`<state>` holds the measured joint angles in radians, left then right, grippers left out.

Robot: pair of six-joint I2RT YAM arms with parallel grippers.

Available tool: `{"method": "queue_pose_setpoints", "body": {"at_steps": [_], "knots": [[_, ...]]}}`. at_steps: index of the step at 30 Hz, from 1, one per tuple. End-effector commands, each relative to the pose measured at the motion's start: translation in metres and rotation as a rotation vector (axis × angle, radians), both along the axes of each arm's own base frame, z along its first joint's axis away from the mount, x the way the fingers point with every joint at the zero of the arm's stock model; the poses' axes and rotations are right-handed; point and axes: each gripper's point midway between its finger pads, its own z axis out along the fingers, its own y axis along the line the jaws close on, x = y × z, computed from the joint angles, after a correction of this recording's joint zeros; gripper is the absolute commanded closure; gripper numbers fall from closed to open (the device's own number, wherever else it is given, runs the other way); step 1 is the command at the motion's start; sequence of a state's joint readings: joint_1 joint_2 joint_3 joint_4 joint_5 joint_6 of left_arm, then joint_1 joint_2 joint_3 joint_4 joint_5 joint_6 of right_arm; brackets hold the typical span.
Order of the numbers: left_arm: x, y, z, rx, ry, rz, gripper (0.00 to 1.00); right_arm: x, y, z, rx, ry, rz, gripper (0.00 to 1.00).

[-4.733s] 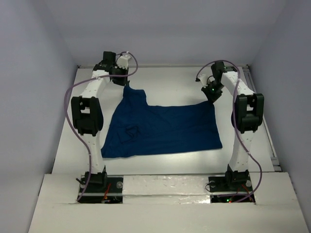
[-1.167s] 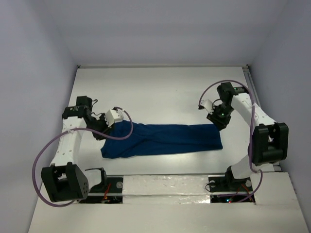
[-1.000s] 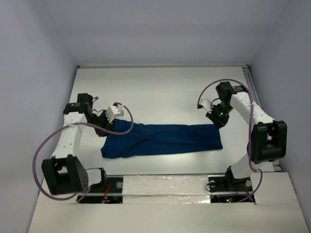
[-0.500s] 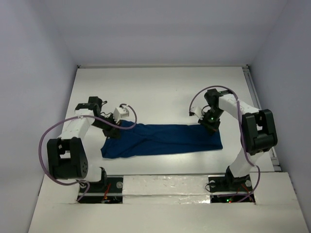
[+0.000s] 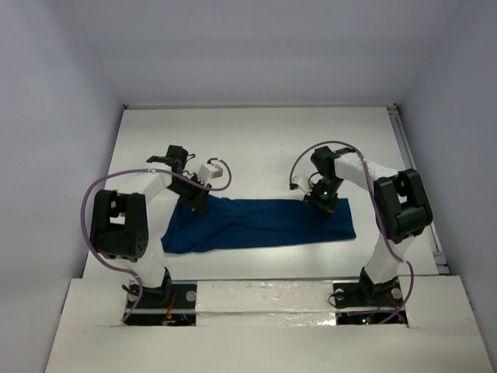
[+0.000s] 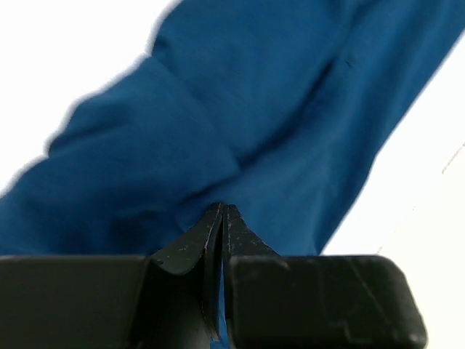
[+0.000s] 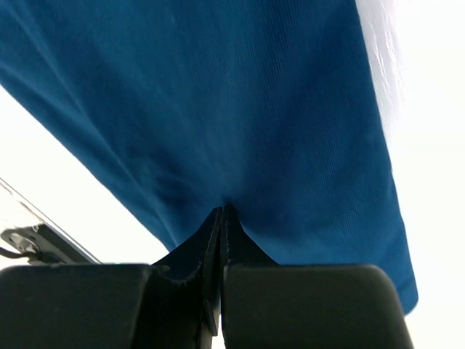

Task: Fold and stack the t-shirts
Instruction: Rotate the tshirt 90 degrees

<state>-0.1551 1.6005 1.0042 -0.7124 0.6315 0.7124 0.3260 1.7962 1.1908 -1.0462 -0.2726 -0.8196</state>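
The dark navy t-shirt (image 5: pixel 264 221) lies folded into a long band across the white table, wider and rumpled at its left end. My left gripper (image 5: pixel 196 203) is shut, its tips down on the band's upper left part. In the left wrist view the closed fingertips (image 6: pixel 221 209) touch the blue cloth (image 6: pixel 240 109) without pinching a fold. My right gripper (image 5: pixel 321 200) is shut too, its tips on the band's upper right part. The right wrist view shows the closed tips (image 7: pixel 221 211) pressed against smooth cloth (image 7: pixel 218 94). No print shows.
The white table (image 5: pixel 256 140) reaches back to grey walls on three sides. A metal rail (image 5: pixel 405 155) runs along the right edge. Purple cables (image 5: pixel 101 190) loop off both arms. The arm bases stand on the raised front ledge (image 5: pixel 264 299).
Both grippers have closed and slid inward along the shirt's far edge, the left one rightward and the right one leftward. The shirt stays a folded band.
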Motion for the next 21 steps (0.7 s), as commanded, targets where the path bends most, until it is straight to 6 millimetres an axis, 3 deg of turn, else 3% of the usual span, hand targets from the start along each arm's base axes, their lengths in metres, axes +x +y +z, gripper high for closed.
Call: {"method": "queue_pose_setpoints", "body": {"at_steps": [1,10,21], "knots": [[0.017,-0.001,0.002,0.025,0.003,0.083,1.0,0.017,0.016,0.003,0.017,-0.053,-0.019,1.0],[0.033,-0.008,-0.022,0.058,0.089,0.185,1.0,0.036,0.048,0.001,0.067,-0.082,-0.11,1.0],[0.041,-0.01,-0.051,0.151,0.15,0.26,1.0,0.026,0.066,-0.015,0.015,-0.009,-0.117,1.0]]}}
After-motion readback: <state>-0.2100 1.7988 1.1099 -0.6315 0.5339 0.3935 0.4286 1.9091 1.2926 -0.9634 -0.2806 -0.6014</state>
